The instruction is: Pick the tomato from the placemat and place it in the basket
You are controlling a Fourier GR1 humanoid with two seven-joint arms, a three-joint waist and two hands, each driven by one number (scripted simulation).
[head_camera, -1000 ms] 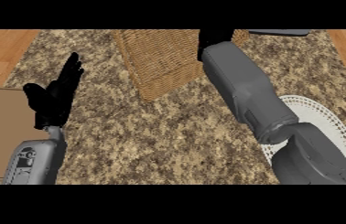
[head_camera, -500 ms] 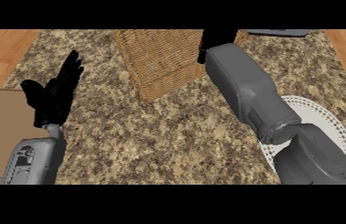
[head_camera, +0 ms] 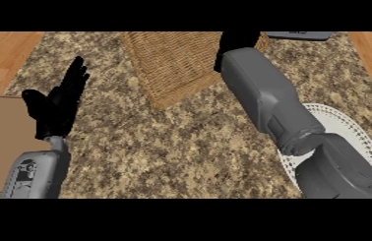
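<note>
Speckled counter [head_camera: 181, 151] fills the frame. Right hand [head_camera: 234, 43], grip hidden, reaches over the basket [head_camera: 170, 63] at upper center; the tomato is unseen. Left hand [head_camera: 58, 105] rests open at left.

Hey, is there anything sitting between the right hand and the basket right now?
Nothing visible does. The right hand already reaches over the far right edge of the wicker basket, so no gap remains. The tomato cannot be seen; the hand and forearm may hide it. The left hand rests open at the left, away from the basket.
</note>
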